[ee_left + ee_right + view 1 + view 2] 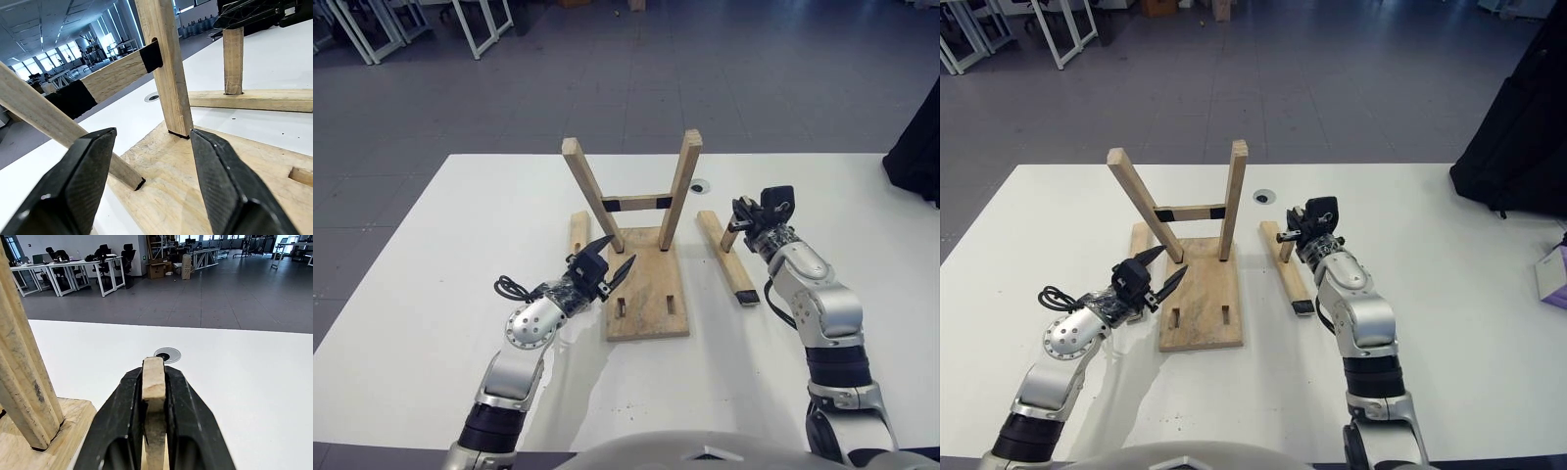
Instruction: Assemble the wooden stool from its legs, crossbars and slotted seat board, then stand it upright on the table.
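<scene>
The slotted seat board [646, 294] lies flat on the white table [440, 284]. Two legs [592, 191] [680, 191] stand tilted in its far slots, joined by a crossbar [636, 203] with black ends. My left gripper [612, 259] is open at the board's left edge, its tips near the foot of the left leg [73, 139]. My right gripper [744, 217] is shut on a short crossbar [154, 382] that stands upright from a third leg [726, 257] lying flat to the right of the board. Another wooden piece [578, 232] lies left of the board.
A round cable grommet [699, 184] sits in the table behind the stool parts. A black bag [1518, 127] stands on the table's far right part. Desks and chairs are far off on the grey floor.
</scene>
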You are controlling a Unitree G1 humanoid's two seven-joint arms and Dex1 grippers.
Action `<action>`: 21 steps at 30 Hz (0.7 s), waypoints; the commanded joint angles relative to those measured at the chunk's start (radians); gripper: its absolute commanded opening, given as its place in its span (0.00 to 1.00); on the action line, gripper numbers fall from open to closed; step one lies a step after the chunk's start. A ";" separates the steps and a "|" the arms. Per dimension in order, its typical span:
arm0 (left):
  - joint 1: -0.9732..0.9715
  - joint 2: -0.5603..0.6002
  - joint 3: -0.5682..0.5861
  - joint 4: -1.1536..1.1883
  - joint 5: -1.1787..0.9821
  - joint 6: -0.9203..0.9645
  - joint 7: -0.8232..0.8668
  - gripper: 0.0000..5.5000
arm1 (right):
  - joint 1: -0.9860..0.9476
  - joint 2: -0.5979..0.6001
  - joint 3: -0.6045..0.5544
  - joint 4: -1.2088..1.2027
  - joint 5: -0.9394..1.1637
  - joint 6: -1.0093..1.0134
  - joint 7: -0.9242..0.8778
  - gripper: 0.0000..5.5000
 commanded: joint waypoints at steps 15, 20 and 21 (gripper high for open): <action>-0.005 -0.009 -0.003 0.024 0.025 -0.020 0.025 0.50 | 0.033 0.001 -0.004 0.078 -0.048 0.073 0.029 0.26; -0.010 -0.005 0.001 0.028 0.023 -0.027 0.024 0.50 | 0.029 0.014 -0.019 0.070 -0.050 0.074 0.025 0.46; -0.012 -0.004 0.002 0.030 0.022 -0.027 0.023 0.50 | 0.029 0.018 -0.025 0.068 -0.046 0.075 0.026 0.51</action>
